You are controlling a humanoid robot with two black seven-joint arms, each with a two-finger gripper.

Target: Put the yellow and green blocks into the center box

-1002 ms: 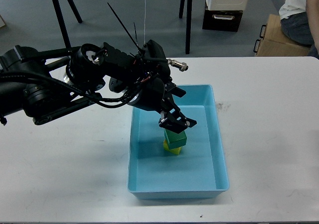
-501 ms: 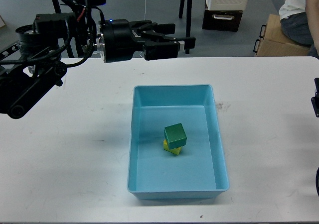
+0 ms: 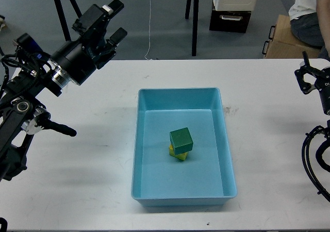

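Note:
A green block [image 3: 181, 140] rests on top of a yellow block [image 3: 178, 152] inside the light blue box [image 3: 227, 154] at the table's middle. Only a yellow edge shows under the green one. My left gripper [image 3: 108, 19] is raised high at the upper left, far from the box, open and empty. My right gripper [image 3: 308, 76] is at the right edge of the view, above the table, open and empty.
The white table [image 3: 82, 180] holds only the box. Behind it stand black stand legs [image 3: 195, 20], a black and white case [image 3: 231, 7], a cardboard box [image 3: 286, 38] and a seated person [image 3: 312, 13] at the top right.
My left gripper let go of the green block on the yellow one, rose out of the box and swung up to the left. My right arm came into view at the right edge.

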